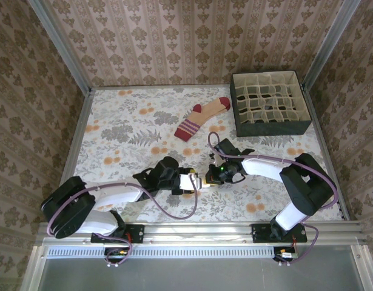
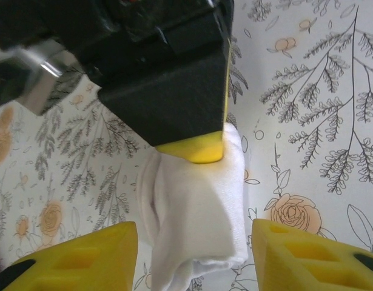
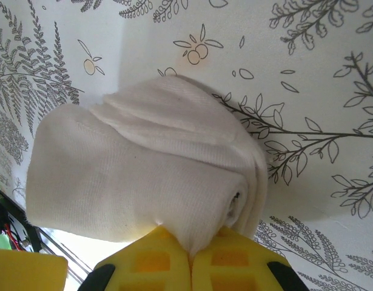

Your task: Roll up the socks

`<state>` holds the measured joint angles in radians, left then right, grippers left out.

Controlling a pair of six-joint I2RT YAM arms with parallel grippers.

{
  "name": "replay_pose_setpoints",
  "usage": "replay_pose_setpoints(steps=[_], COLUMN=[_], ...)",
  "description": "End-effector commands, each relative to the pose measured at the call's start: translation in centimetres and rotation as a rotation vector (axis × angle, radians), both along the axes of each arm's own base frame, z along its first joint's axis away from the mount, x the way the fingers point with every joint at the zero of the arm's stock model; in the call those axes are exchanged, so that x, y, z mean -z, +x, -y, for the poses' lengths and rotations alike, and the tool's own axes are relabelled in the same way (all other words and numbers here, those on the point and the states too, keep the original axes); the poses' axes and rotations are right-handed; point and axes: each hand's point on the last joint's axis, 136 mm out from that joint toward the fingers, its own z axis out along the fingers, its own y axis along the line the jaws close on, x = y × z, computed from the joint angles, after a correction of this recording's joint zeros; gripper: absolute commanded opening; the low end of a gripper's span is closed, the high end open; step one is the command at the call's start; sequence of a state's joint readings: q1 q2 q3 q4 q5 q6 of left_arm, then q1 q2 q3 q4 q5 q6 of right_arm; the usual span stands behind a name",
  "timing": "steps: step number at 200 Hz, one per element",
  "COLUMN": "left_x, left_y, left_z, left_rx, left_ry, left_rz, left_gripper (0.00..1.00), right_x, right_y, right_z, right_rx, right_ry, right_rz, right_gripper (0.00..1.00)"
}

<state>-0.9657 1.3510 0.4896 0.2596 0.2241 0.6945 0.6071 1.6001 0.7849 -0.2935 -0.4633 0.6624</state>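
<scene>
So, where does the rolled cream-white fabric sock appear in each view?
Top external: rolled cream-white fabric sock lower centre, between left end effector and right end effector.
Left wrist: sock bottom centre, between that arm's yellow fingers.
Right wrist: sock centre, large.
Shared landmark: right end effector pinching the sock.

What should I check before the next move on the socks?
1. Right hand pinching white sock: ok.
2. Left hand open, fingers either side of it: ok.
3. White sock rolled up: ok.
4. Holds shape once released: cannot tell.
5. Tan sock rolled: not ok, lies flat near the box.
</scene>
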Motion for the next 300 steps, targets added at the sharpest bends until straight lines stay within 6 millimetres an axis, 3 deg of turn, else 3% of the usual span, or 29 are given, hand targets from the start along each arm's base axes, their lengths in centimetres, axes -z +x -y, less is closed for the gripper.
replay_pose_setpoints(steps=[1, 41, 70, 92, 113, 130, 167, 215, 264, 300], left_x=[0.8, 2.9, 3.6, 3.4, 3.3, 3.4, 3.6, 3.6, 3.6, 3.9], left_y=[0.3, 0.1, -0.6, -0.7, -0.7, -0.7, -0.4, 0.1, 0.2, 0.6], left_z=[0.5, 0.6, 0.4, 0.3, -0.2, -0.5, -0.4, 0.0, 0.3, 0.0], left_rx=[0.02, 0.02, 0.026, 0.003, -0.028, -0.05, -0.083, -0.124, -0.158, -0.21], left_ry=[0.027, 0.078, 0.109, 0.1, 0.102, 0.116, 0.157, 0.211, 0.236, 0.226], left_rz=[0.029, -0.026, -0.129, -0.245, -0.366, -0.451, -0.614, -0.784, -0.947, -1.02], left_gripper=[0.51, 0.45, 0.17, 0.0, 0.0, 0.0, 0.0, 0.0, 0.0, 0.0], right_x=[3.5, 3.3, 3.0, 2.1, 0.5, -1.1, -5.6, -10.3, -12.3, -11.8], right_y=[-2.9, -3.1, -3.0, -2.6, -1.9, -1.1, 0.7, 1.3, 0.2, -1.4], right_z=[2.9, 2.9, 2.7, 2.5, 3.1, 3.8, 4.8, 6.1, 7.8, 6.7], right_rx=[0.011, 0.01, 0.005, -0.014, -0.042, -0.055, -0.097, -0.165, -0.241, -0.466], right_ry=[-0.165, -0.163, -0.147, -0.128, -0.137, -0.142, -0.138, -0.153, -0.215, -0.291], right_rz=[-0.13, -0.136, -0.129, -0.085, -0.015, 0.05, 0.273, 0.547, 0.725, 0.859], right_gripper=[0.0, 0.0, 0.0, 0.15, 0.33, 0.39, 0.41, 0.41, 0.42, 0.42])
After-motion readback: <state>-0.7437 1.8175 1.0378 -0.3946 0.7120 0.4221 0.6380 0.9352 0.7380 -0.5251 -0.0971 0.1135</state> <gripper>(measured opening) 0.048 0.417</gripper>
